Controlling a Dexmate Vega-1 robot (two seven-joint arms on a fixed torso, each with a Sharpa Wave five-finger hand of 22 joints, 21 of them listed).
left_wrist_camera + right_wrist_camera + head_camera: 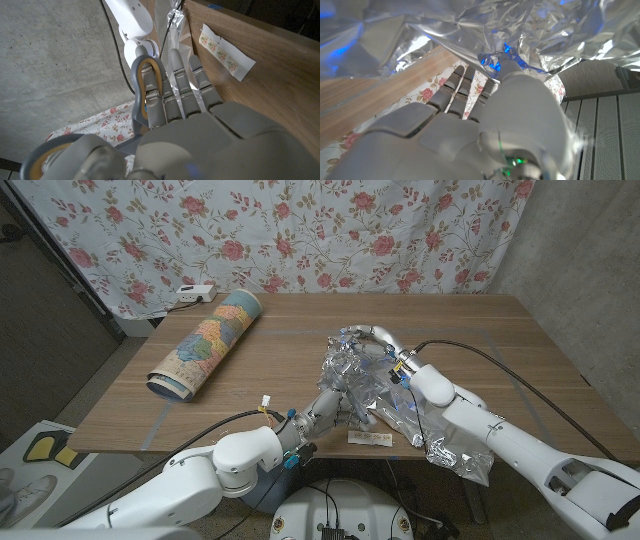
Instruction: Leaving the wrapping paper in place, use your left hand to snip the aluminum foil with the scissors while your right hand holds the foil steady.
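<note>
Crumpled aluminum foil (375, 385) sits mid-table, trailing over the near edge by the right arm. Right hand (375, 345) is curled over the foil's far side, holding it. Left hand (327, 408) has fingers through the scissors (145, 90) handles, at the foil's near edge. Looks like cutting is underway; no finished cut visible. Map-print wrapping paper roll (205, 343) lies well apart, untouched. No legible writing anywhere

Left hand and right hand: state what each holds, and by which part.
The left hand holds the scissors by their handle loops, fingers through them. The right hand grips the crumpled aluminum foil at its far edge.
</note>
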